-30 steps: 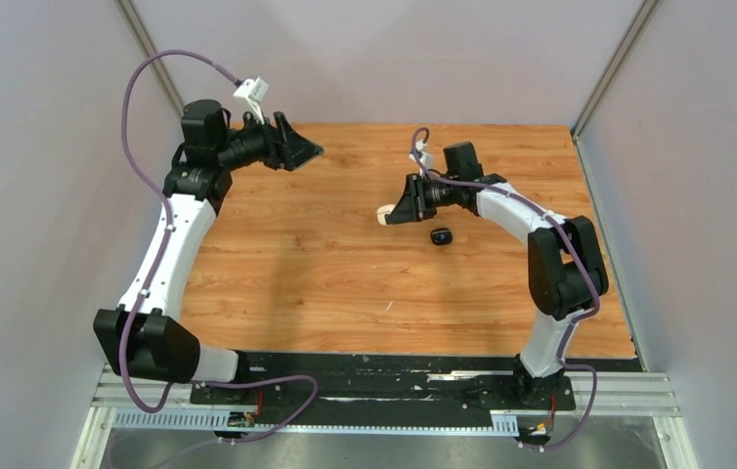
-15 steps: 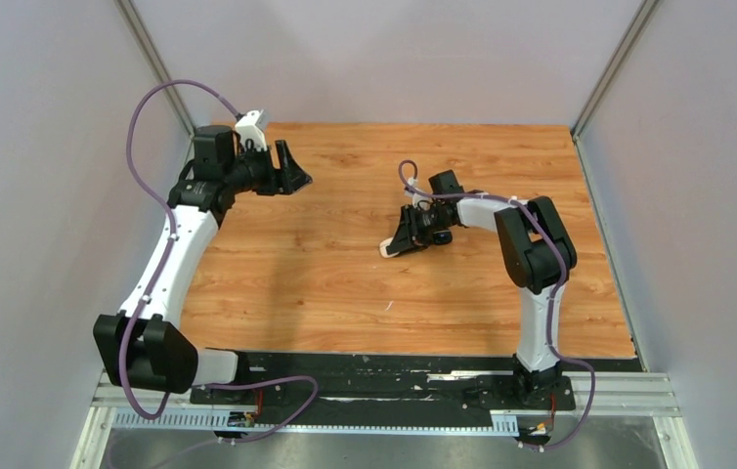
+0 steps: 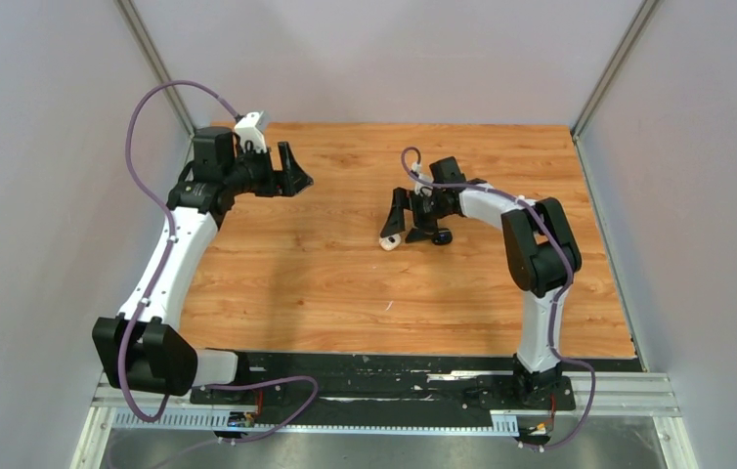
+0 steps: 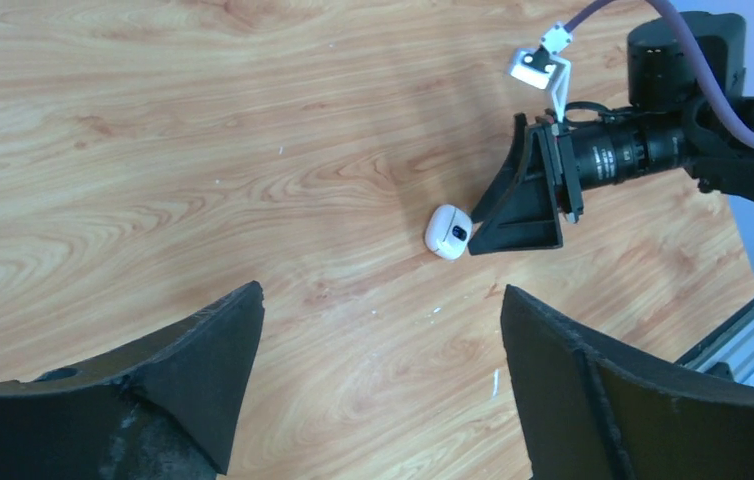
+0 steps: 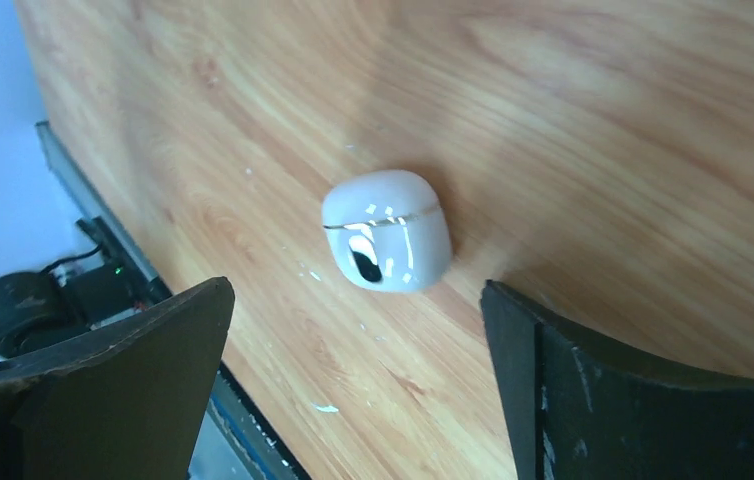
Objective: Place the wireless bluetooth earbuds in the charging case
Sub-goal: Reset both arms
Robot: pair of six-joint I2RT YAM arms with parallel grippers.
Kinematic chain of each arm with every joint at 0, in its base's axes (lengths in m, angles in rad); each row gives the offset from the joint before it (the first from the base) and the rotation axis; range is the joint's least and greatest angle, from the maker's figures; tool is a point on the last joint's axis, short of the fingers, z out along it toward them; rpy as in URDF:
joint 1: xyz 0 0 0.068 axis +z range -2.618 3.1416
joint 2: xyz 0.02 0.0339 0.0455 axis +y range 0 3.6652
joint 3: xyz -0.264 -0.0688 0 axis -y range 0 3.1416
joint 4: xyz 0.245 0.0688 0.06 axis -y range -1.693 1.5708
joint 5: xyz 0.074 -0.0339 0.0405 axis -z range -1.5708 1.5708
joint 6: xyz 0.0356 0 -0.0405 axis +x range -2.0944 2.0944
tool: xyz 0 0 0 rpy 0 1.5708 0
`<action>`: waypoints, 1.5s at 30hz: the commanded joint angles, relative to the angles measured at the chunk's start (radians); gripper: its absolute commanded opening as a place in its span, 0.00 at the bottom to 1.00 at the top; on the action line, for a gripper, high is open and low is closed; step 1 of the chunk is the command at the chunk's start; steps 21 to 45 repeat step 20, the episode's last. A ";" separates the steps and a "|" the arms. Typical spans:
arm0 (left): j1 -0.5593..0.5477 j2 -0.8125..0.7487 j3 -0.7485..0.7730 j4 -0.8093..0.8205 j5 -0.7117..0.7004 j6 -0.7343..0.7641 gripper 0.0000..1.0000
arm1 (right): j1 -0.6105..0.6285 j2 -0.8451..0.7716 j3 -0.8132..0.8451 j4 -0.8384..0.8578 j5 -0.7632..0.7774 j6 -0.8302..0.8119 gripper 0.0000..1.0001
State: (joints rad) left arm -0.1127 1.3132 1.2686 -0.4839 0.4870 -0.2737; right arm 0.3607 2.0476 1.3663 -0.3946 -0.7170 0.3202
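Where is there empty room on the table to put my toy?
The near half of the table is bare, also the middle beside the left gripper. Crowded spot: the right gripper, with white case and black case.

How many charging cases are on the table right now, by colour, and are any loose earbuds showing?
White rounded glossy plastic case, lid closed: 1
Black rounded plastic case, partly hidden beside the right arm: 1
Loose earbuds: 0 in view
Total: 2

Wood-grain table (image 3: 325, 283), grey enclosure walls (image 3: 394, 59), slotted aluminium rail (image 3: 374, 420)
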 commanded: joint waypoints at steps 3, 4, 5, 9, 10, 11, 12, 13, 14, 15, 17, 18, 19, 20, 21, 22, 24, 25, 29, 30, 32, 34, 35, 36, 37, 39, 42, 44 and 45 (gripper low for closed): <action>-0.002 0.009 -0.009 0.038 -0.077 0.067 1.00 | -0.051 -0.247 0.026 -0.045 0.256 -0.041 1.00; -0.001 0.009 -0.011 0.041 -0.092 0.094 1.00 | -0.067 -0.285 0.035 -0.039 0.275 -0.052 1.00; -0.001 0.009 -0.012 0.044 -0.124 0.111 1.00 | -0.090 -0.327 0.046 -0.031 0.280 -0.062 1.00; -0.001 0.018 0.003 0.081 -0.293 0.281 1.00 | -0.165 -0.433 0.150 -0.062 0.437 -0.099 1.00; -0.001 0.022 0.015 0.104 -0.313 0.339 1.00 | -0.179 -0.435 0.200 -0.107 0.542 -0.102 1.00; -0.001 0.025 0.022 0.114 -0.348 0.362 1.00 | -0.186 -0.431 0.256 -0.155 0.632 -0.104 1.00; -0.001 0.031 0.039 0.130 -0.361 0.383 1.00 | -0.189 -0.425 0.311 -0.206 0.724 -0.106 1.00; -0.001 0.034 0.048 0.135 -0.377 0.381 1.00 | -0.188 -0.419 0.367 -0.246 0.796 -0.113 1.00; -0.001 0.041 0.066 0.141 -0.380 0.373 1.00 | -0.190 -0.417 0.410 -0.278 0.845 -0.126 1.00; -0.001 0.044 0.075 0.147 -0.374 0.358 1.00 | -0.189 -0.423 0.431 -0.287 0.880 -0.142 1.00; -0.001 0.046 0.085 0.173 -0.347 0.349 1.00 | -0.192 -0.448 0.431 -0.270 0.888 -0.149 1.00; -0.001 0.044 0.073 0.189 -0.327 0.347 1.00 | -0.193 -0.465 0.419 -0.254 0.873 -0.143 1.00; -0.001 0.039 0.064 0.218 -0.316 0.343 1.00 | -0.192 -0.476 0.405 -0.235 0.853 -0.132 1.00; -0.001 0.038 0.046 0.231 -0.290 0.341 1.00 | -0.192 -0.483 0.396 -0.222 0.831 -0.124 1.00; -0.001 0.038 0.046 0.231 -0.290 0.341 1.00 | -0.192 -0.483 0.396 -0.222 0.831 -0.124 1.00; -0.001 0.038 0.046 0.231 -0.290 0.341 1.00 | -0.192 -0.483 0.396 -0.222 0.831 -0.124 1.00; -0.001 0.038 0.046 0.231 -0.290 0.341 1.00 | -0.192 -0.483 0.396 -0.222 0.831 -0.124 1.00; -0.001 0.038 0.046 0.231 -0.290 0.341 1.00 | -0.192 -0.483 0.396 -0.222 0.831 -0.124 1.00; -0.001 0.038 0.046 0.231 -0.290 0.341 1.00 | -0.192 -0.483 0.396 -0.222 0.831 -0.124 1.00; -0.001 0.038 0.046 0.231 -0.290 0.341 1.00 | -0.192 -0.483 0.396 -0.222 0.831 -0.124 1.00; -0.001 0.038 0.046 0.231 -0.290 0.341 1.00 | -0.192 -0.483 0.396 -0.222 0.831 -0.124 1.00; -0.001 0.038 0.046 0.231 -0.290 0.341 1.00 | -0.192 -0.483 0.396 -0.222 0.831 -0.124 1.00; -0.001 0.038 0.046 0.231 -0.290 0.341 1.00 | -0.192 -0.483 0.396 -0.222 0.831 -0.124 1.00; -0.001 0.038 0.046 0.231 -0.290 0.341 1.00 | -0.192 -0.483 0.396 -0.222 0.831 -0.124 1.00; -0.001 0.038 0.046 0.231 -0.290 0.341 1.00 | -0.192 -0.483 0.396 -0.222 0.831 -0.124 1.00; -0.001 0.038 0.046 0.231 -0.290 0.341 1.00 | -0.192 -0.483 0.396 -0.222 0.831 -0.124 1.00; -0.001 0.038 0.046 0.231 -0.290 0.341 1.00 | -0.192 -0.483 0.396 -0.222 0.831 -0.124 1.00; -0.001 0.038 0.046 0.231 -0.290 0.341 1.00 | -0.192 -0.483 0.396 -0.222 0.831 -0.124 1.00; -0.001 0.038 0.046 0.231 -0.290 0.341 1.00 | -0.192 -0.483 0.396 -0.222 0.831 -0.124 1.00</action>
